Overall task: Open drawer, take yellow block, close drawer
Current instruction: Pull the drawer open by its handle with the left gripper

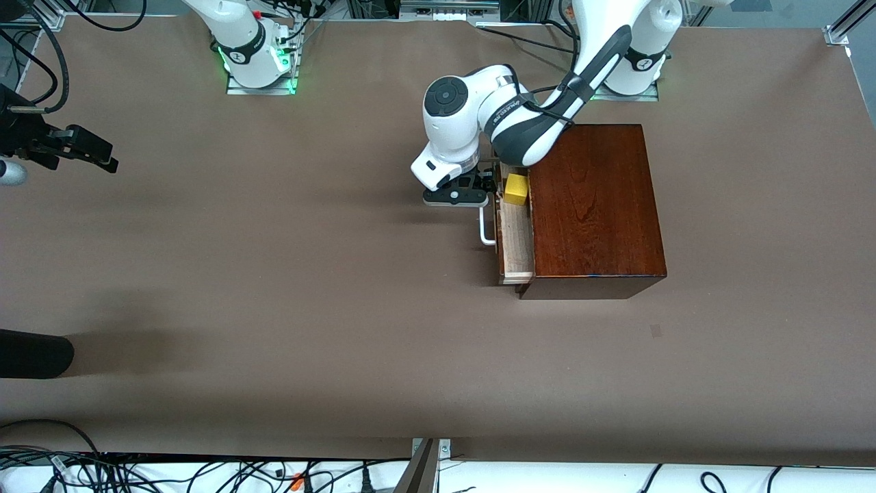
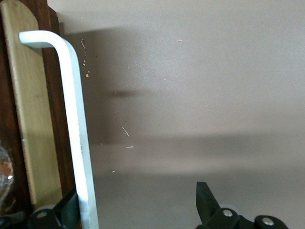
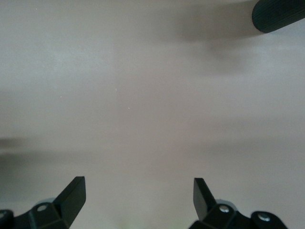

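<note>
The dark reddish-brown wooden box (image 1: 595, 205) stands toward the left arm's end of the table. Its drawer (image 1: 517, 246) is slid partly out and shows its pale interior. The yellow block (image 1: 515, 190) lies in the drawer. My left gripper (image 1: 484, 186) is open at the white handle (image 1: 486, 231). In the left wrist view the handle bar (image 2: 71, 119) runs just inside one finger (image 2: 66, 212), and the other finger stands well clear of it; the left gripper (image 2: 138, 202) holds nothing. My right gripper (image 1: 92, 152) waits open and empty over the right arm's end of the table; it also shows in the right wrist view (image 3: 138, 195).
A black cylindrical object (image 1: 34, 352) juts in at the table's edge at the right arm's end, nearer the front camera; it also shows in the right wrist view (image 3: 279, 14). Cables lie along the table's near edge. The brown tabletop (image 1: 274, 274) is bare between the arms.
</note>
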Controlling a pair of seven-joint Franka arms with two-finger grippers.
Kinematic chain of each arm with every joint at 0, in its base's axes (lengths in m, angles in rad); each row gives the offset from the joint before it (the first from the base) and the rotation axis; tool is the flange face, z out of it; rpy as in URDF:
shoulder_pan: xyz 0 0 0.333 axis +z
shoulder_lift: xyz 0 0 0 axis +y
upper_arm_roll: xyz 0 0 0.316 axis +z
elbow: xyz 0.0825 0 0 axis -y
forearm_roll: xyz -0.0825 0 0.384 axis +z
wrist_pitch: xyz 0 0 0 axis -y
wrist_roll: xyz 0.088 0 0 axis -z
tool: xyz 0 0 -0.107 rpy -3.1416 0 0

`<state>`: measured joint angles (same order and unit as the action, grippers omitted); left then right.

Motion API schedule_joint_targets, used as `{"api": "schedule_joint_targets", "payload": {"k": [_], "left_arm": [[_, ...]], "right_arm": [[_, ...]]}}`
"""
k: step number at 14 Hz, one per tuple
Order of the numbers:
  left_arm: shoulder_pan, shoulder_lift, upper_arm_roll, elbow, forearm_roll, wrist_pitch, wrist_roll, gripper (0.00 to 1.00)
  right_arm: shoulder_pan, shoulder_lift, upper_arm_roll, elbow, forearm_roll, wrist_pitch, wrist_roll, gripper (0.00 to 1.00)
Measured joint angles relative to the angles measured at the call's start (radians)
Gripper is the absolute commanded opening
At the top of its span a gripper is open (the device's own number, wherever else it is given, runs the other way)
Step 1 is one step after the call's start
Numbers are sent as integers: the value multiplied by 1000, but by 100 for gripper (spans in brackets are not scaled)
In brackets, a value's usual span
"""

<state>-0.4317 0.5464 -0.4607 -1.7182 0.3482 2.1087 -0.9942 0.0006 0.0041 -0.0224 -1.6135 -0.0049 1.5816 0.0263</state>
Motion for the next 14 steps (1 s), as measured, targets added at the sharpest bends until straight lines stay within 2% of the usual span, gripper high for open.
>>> {"api": "schedule_joint_targets", "payload": {"k": [14], "left_arm": [[-2,4,0,17,-1,-17,-2,100]], "right_arm": [[0,0,0,0,0,0,0,100]]}}
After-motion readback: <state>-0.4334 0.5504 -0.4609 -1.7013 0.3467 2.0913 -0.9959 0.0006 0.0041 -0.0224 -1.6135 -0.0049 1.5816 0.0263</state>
